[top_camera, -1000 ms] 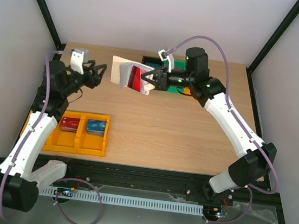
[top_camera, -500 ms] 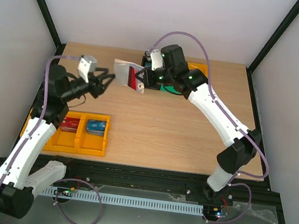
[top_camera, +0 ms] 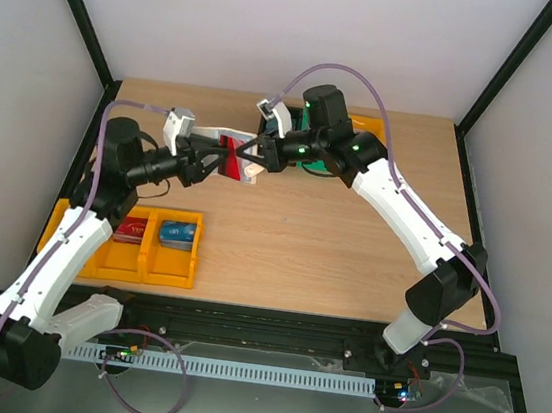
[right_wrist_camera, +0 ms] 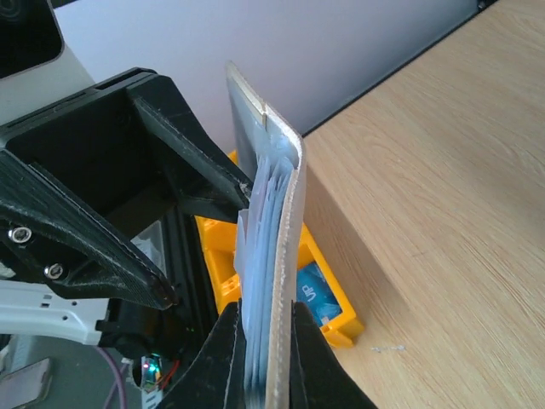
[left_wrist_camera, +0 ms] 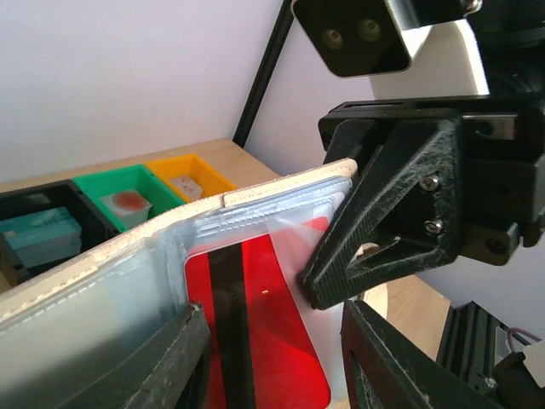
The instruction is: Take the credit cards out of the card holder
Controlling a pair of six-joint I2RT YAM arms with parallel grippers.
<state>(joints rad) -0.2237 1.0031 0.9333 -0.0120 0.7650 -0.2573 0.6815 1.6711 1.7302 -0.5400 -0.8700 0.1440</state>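
My right gripper (top_camera: 260, 154) is shut on one edge of the open card holder (top_camera: 243, 167) and holds it above the table's back middle. The right wrist view shows the cream holder (right_wrist_camera: 285, 256) edge-on and upright between my right gripper's (right_wrist_camera: 264, 319) fingers. A red credit card (left_wrist_camera: 264, 332) with a black stripe sits in a clear pocket on the blue-grey inside. My left gripper (left_wrist_camera: 272, 319) faces that inside, open, one finger on either side of the red card; the left finger (left_wrist_camera: 170, 366) is at the card's edge. From above, the left gripper (top_camera: 211, 158) meets the holder. No dark grey card shows.
Yellow bins (top_camera: 148, 263) at the front left hold a red box (top_camera: 130, 229) and a blue box (top_camera: 179, 233). Behind the holder stand a black bin with a teal box (left_wrist_camera: 43, 239), a green bin (left_wrist_camera: 128, 192) and an orange bin (left_wrist_camera: 187, 175).
My left gripper has swung right up to the holder and its fingers have narrowed. The right arm has carried the holder left to meet it.
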